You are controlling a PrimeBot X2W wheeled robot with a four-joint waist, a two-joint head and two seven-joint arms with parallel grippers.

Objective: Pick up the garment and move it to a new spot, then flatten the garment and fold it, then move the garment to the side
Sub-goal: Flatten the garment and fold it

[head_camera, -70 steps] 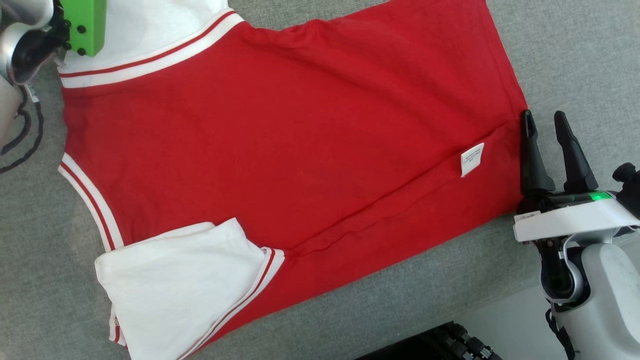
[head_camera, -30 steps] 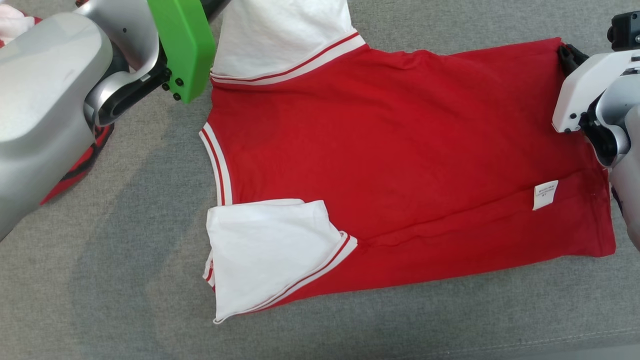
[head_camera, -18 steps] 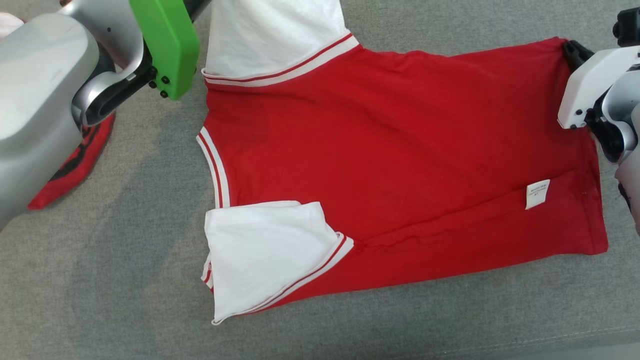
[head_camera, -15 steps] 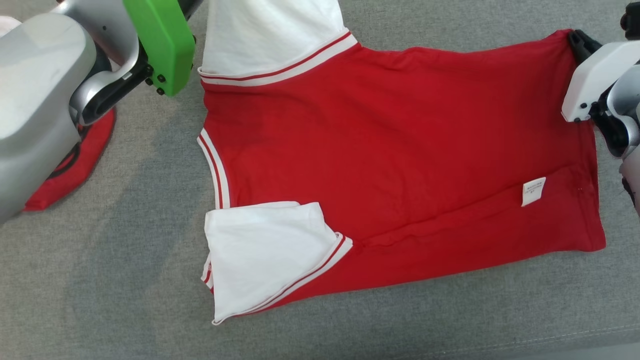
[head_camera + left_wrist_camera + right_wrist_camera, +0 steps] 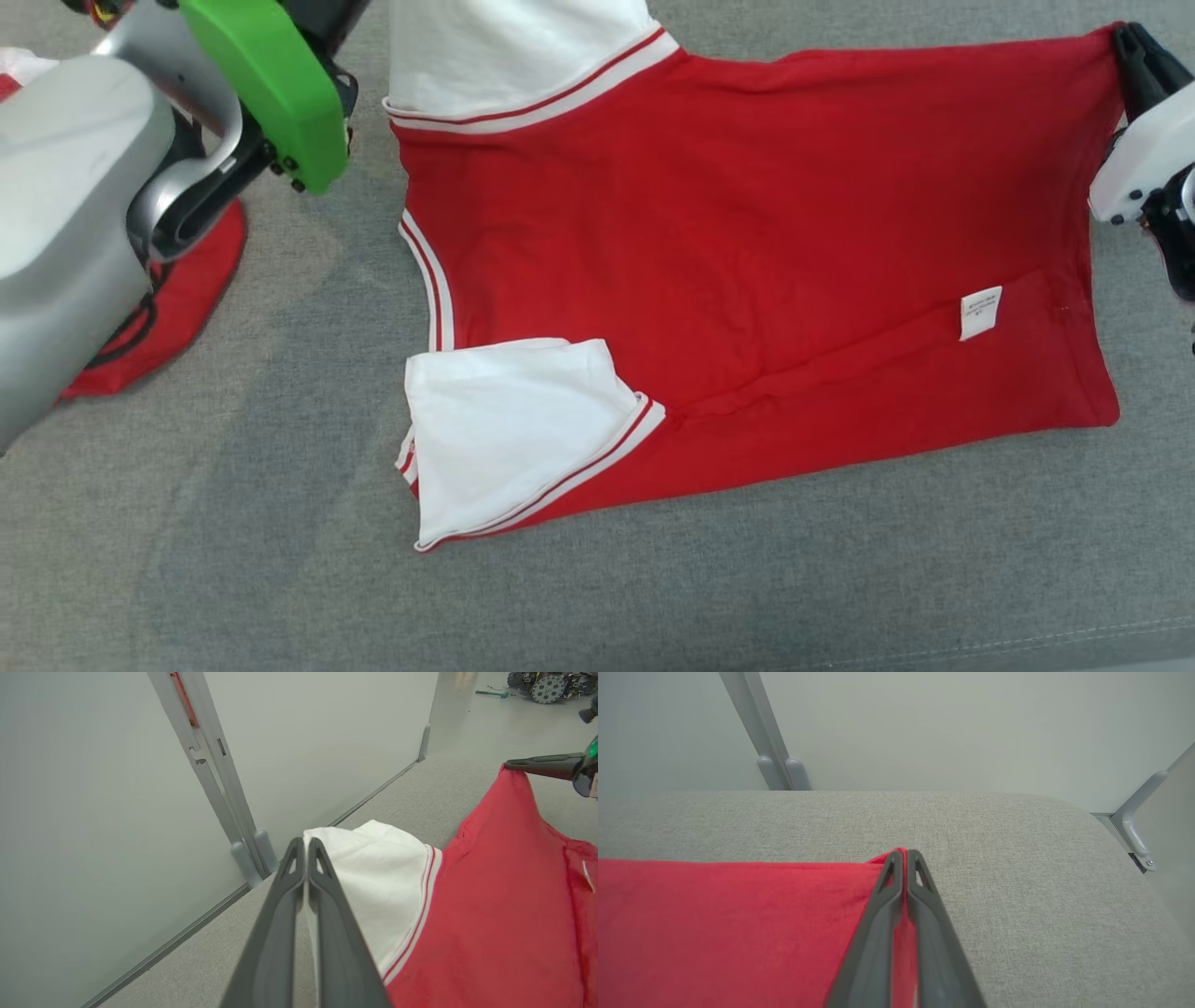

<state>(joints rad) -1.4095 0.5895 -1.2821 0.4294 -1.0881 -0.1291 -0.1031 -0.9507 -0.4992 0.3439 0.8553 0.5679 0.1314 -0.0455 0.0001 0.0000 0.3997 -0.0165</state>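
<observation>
A grey woven-fabric padded surface (image 5: pixel 653 597) carries a spread red jersey with white striped-cuff sleeves (image 5: pixel 747 233) and, left of it, a crumpled red cloth (image 5: pixel 201 289).

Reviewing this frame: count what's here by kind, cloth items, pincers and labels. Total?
Red cloth items: 2, the spread garment and a partly hidden red cloth
Pincers: 2, left pincer and right pincer
White label: 1
Total: 5

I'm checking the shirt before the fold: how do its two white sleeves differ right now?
The far sleeve is spread out away from the red body; the near sleeve lies folded in over it. The left end effector pinches the far sleeve's edge; nothing holds the near sleeve. Both are white with a red-striped band at the seam.
</observation>
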